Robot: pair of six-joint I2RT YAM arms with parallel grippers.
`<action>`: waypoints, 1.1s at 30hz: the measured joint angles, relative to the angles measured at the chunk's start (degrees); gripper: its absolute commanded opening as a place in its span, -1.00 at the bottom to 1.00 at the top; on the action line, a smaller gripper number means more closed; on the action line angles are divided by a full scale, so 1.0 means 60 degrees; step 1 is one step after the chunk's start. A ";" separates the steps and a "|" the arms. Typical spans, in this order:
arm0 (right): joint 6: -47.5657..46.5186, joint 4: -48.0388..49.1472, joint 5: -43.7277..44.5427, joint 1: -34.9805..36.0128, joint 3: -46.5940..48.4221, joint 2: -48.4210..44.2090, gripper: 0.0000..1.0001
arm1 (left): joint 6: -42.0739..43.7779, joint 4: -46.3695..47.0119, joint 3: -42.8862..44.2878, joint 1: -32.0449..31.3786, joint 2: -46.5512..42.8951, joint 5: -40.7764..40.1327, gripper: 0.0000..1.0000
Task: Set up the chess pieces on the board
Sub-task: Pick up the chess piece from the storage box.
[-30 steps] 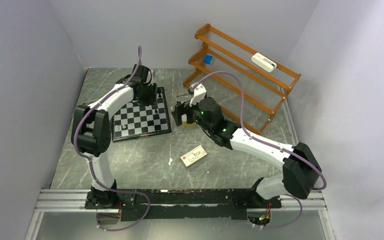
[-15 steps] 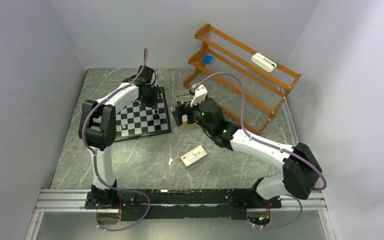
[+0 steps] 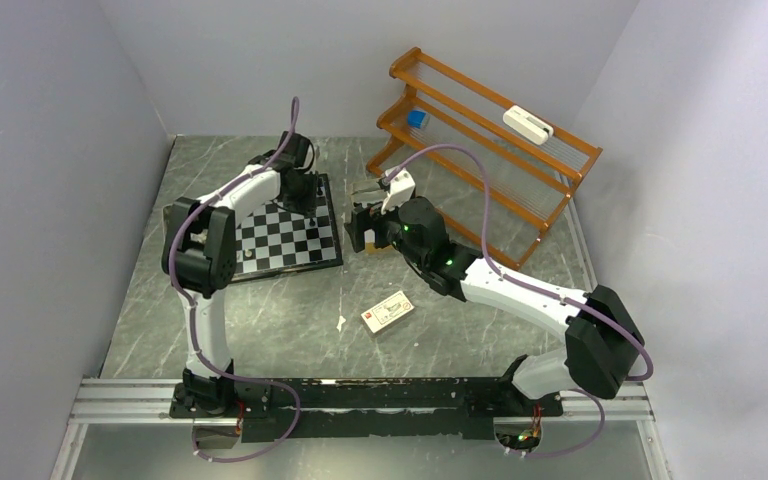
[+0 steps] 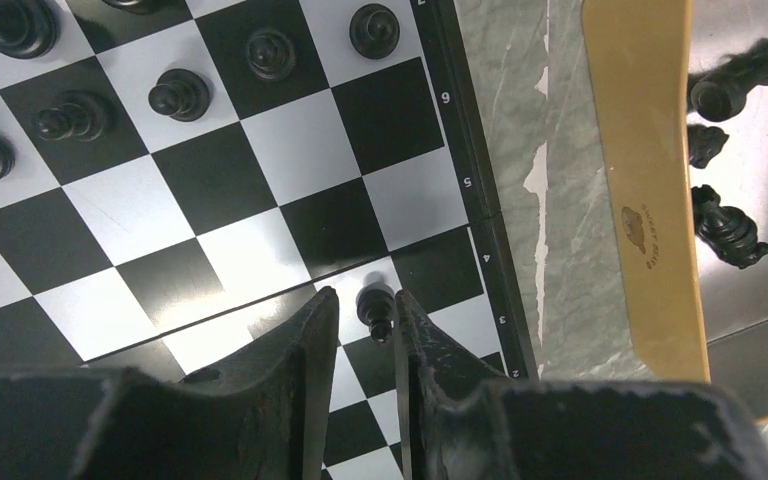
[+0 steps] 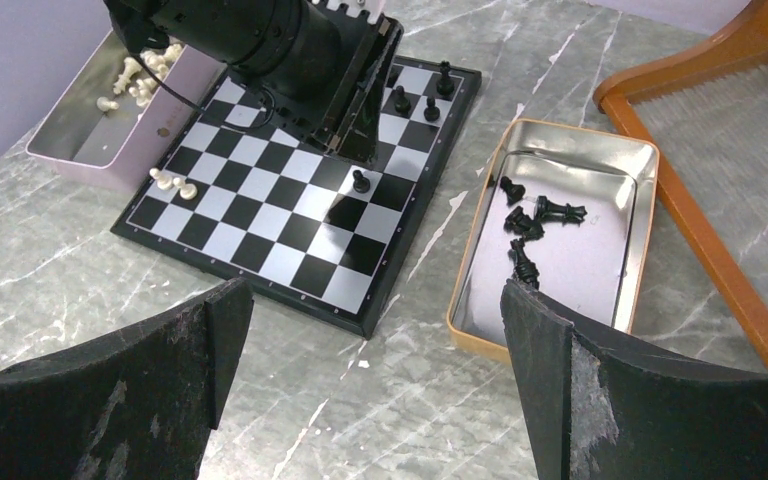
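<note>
The board lies at the back left. My left gripper hangs low over its right edge, jaws open a narrow way around a black pawn that stands on a white square against the right finger. A gap shows on the pawn's left side. Several black pieces stand on the far rows, and pale pieces at the board's left edge. My right gripper is wide open and holds nothing, above bare table between the board and a tan tin.
The tan tin holds several loose black pieces. A pink tin left of the board holds pale pieces. A wooden rack stands at the back right. A small card box lies mid-table.
The left arm's elbow has swung right and its gripper has settled lower over the board's right edge, jaws narrowing around the pawn. The right arm has not moved.
</note>
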 measured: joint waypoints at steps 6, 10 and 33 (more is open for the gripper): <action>0.0000 0.0000 0.0004 0.0000 0.0000 0.0000 1.00 | 0.0022 -0.0036 0.0000 -0.0022 0.0164 0.0004 -0.39; 0.0000 0.0000 0.0007 0.0000 0.0000 0.0000 1.00 | 0.0029 -0.0124 0.0000 -0.0058 0.0240 0.0004 -0.39; -0.0004 0.0000 0.0025 0.0000 0.0000 0.0000 1.00 | 0.0171 -0.0550 0.0051 -0.0098 0.0237 -0.0033 -0.68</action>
